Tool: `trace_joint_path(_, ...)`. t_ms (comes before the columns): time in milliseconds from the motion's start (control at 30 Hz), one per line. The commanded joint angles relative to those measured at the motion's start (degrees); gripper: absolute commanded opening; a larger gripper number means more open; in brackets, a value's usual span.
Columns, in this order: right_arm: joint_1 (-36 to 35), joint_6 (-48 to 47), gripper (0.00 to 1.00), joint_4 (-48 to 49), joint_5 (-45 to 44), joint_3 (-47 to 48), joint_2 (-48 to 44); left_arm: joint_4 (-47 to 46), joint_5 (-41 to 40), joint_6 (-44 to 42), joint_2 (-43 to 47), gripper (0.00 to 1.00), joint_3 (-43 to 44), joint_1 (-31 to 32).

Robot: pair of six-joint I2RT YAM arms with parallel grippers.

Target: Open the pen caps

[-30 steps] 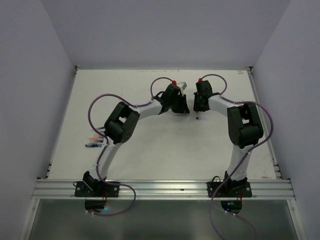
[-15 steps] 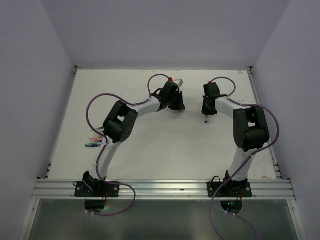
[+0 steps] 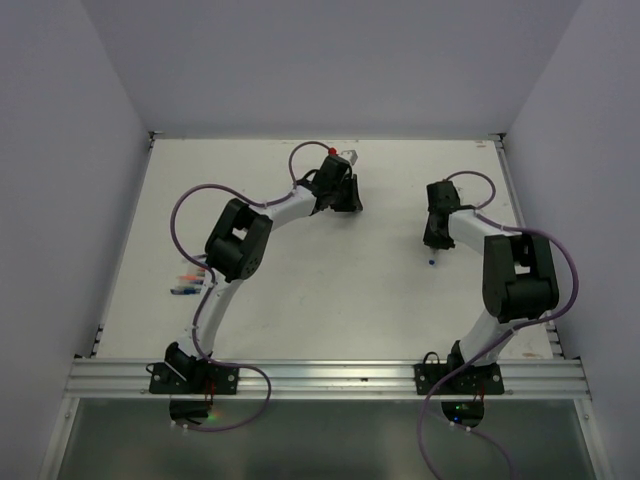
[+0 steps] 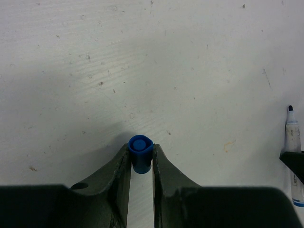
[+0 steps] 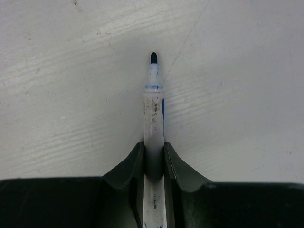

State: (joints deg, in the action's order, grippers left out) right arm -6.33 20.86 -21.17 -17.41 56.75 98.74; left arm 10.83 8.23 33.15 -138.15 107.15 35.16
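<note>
Arms swung apart since second ago; my left fingers (image 4: 121,166) clamp blue cap (image 4: 141,151); right fingers (image 5: 130,168) clamp bare-tipped pen (image 5: 153,109); I judge cap off.

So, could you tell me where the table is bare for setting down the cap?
The widest bare patch is the table centre, between the left gripper, shut on the blue cap, and the right gripper, shut on the uncapped pen. The far left corner is also bare. Crowded only at the left edge, by loose pens.
</note>
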Motion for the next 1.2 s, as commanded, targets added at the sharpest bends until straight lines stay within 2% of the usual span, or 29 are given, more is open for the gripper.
trace_joint_path(0, 0.44, 1.29, 0.19, -3.18, -2.11, -2.08, 0.49, 6.84, -3.39, -2.91, -2.21, 0.02, -2.21, -0.53)
trace_joint_path(67, 0.44, 1.37, 0.29, -2.39, -1.75, -2.87, -0.82, 6.84, -3.57, -2.65, -2.04, 0.05, -2.82, -0.53)
trace_joint_path(233, 0.44, 1.37, 0.38, -1.68, -0.44, -4.37, -1.89, 6.05, -4.01, -1.77, -1.42, 0.21, -3.97, -0.62)
trace_joint_path(500, 0.35, 1.37, 0.42, -0.63, 1.41, -5.69, -3.03, 7.27, -6.12, -1.86, -1.33, 0.37, -3.88, -0.62)
trace_joint_path(733, 0.35, 1.02, 0.43, 0.25, 3.08, -6.04, -3.37, 10.00, -6.91, -2.38, -3.62, 0.40, -0.72, -0.88)
trace_joint_path(800, 0.35, 0.93, 0.43, 0.69, 3.52, -6.21, -3.73, 9.04, -7.35, -2.21, -2.48, 0.41, -2.12, -0.88)
trace_joint_path(867, 0.26, 0.85, 0.44, 1.04, 3.70, -6.65, -4.17, 5.46, -7.35, -1.95, 0.31, 0.46, -5.98, -0.88)
trace_joint_path(1033, 0.26, 0.67, 0.52, 2.09, 4.84, -7.44, -6.18, 3.06, -6.91, -1.68, 4.28, 0.58, -8.54, -0.88)
trace_joint_path(1167, 0.26, 0.58, 0.61, 2.54, 4.14, -8.23, -8.21, 3.32, -6.74, -1.59, 7.27, 0.63, -8.19, -0.88)
